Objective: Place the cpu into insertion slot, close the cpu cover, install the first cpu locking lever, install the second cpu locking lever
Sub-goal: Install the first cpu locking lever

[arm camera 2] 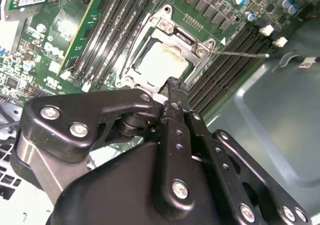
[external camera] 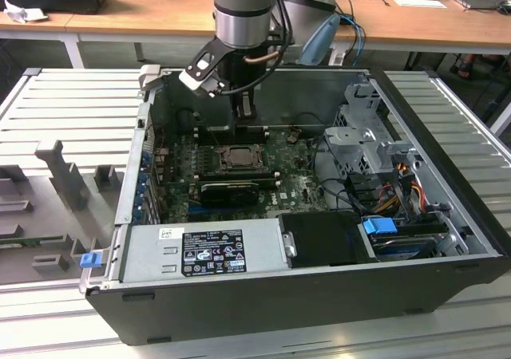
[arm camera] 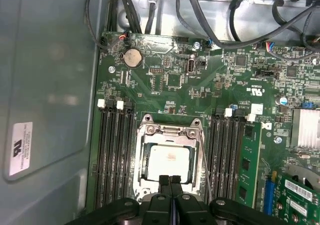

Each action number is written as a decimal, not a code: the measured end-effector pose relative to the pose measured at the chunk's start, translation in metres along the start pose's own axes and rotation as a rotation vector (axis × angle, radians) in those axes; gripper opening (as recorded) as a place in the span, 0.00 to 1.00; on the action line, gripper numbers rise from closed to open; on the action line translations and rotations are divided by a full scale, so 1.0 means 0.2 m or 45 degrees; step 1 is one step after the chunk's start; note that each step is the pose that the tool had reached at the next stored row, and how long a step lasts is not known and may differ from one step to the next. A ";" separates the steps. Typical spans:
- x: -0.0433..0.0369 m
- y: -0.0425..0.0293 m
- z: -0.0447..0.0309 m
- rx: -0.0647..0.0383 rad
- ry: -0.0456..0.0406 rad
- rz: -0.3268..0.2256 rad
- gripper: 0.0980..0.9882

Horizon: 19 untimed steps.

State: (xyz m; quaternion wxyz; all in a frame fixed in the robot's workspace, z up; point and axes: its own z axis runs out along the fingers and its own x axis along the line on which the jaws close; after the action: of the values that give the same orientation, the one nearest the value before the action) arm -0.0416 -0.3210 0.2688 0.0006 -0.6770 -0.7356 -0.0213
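Observation:
The cpu (arm camera: 169, 161) (arm camera 2: 160, 60) lies flat in the insertion slot (external camera: 238, 158) on the green board, its pale top showing through the window of the cpu cover (arm camera: 170, 131) (arm camera 2: 172, 27). The silver cover is folded down over it. My gripper (arm camera: 169, 181) (arm camera 2: 172, 82) (external camera: 243, 124) hangs just above one edge of the socket, shut, with nothing between its fingers. A thin wire locking lever (arm camera: 204, 160) (arm camera 2: 240, 53) runs along one side of the socket and sticks out past it.
Rows of black memory slots (arm camera: 114, 155) flank the socket on both sides. A long black card (external camera: 230, 190) sits in front of it, a power supply (external camera: 204, 247) nearer still. Cables and a drive cage (external camera: 367, 140) fill the exterior view's right of the open case.

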 end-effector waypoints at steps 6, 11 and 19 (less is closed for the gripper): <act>0.003 -0.001 -0.080 0.000 0.000 0.000 0.01; 0.003 -0.001 -0.097 0.001 0.001 -0.042 0.01; 0.004 -0.018 -0.098 0.004 0.004 -0.156 0.01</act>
State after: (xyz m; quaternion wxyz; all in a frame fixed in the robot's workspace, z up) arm -0.0457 -0.3210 0.2882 0.0015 -0.6307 -0.7757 -0.0210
